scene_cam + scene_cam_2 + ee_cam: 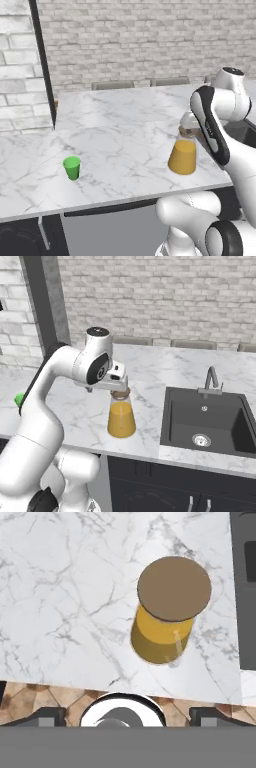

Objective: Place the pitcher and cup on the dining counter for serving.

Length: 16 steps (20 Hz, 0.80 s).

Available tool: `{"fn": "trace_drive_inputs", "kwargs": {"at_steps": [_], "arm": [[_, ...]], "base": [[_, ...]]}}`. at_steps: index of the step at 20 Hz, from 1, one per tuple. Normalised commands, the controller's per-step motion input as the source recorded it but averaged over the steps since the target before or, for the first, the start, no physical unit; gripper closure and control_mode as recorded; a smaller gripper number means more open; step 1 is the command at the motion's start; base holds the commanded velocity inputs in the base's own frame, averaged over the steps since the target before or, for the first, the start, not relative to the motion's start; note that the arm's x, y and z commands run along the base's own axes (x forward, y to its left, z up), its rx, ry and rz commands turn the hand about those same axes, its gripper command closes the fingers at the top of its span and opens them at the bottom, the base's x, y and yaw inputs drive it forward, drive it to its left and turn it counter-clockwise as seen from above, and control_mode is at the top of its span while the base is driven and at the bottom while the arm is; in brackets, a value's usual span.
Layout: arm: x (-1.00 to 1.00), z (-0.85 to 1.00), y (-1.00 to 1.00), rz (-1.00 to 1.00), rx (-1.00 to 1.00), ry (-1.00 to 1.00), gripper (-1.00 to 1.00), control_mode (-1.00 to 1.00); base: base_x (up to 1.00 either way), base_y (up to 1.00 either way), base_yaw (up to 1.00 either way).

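Pitcher [183, 156] of orange liquid, capped by a round brown lid [174, 588], upright on the marble bench [120, 145] near its front edge, just left of the dark sink [207, 423] with its faucet [212, 379]. Gripper [114, 387] above and to the side of the lid, pointing down, released and spread wide, grasping nothing; the hand view looks straight down on the lid. Green cup [72, 167] upright on the same bench, well apart to the pitcher's left. Grey chair backs [112, 85] line the far edge before the brick wall [140, 40]
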Motion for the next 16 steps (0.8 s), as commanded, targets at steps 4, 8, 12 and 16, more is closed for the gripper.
{"fn": "trace_drive_inputs", "kwargs": {"at_steps": [4,8,12,16], "arm": [[0.02,-0.64,-0.49,0.0,0.0,0.0,-1.0,-1.0],[0.24,-0.61,-0.2,0.01,-0.02,0.0,-1.0,-1.0],[0.33,-0.48,0.0,0.0,0.0,0.0,-1.0,-1.0],[0.25,-0.41,0.0,0.0,0.0,0.0,-1.0,-1.0]], "base": [[0.0,0.0,0.0],[0.0,0.0,0.0],[0.0,0.0,0.0],[0.0,0.0,0.0]]}}
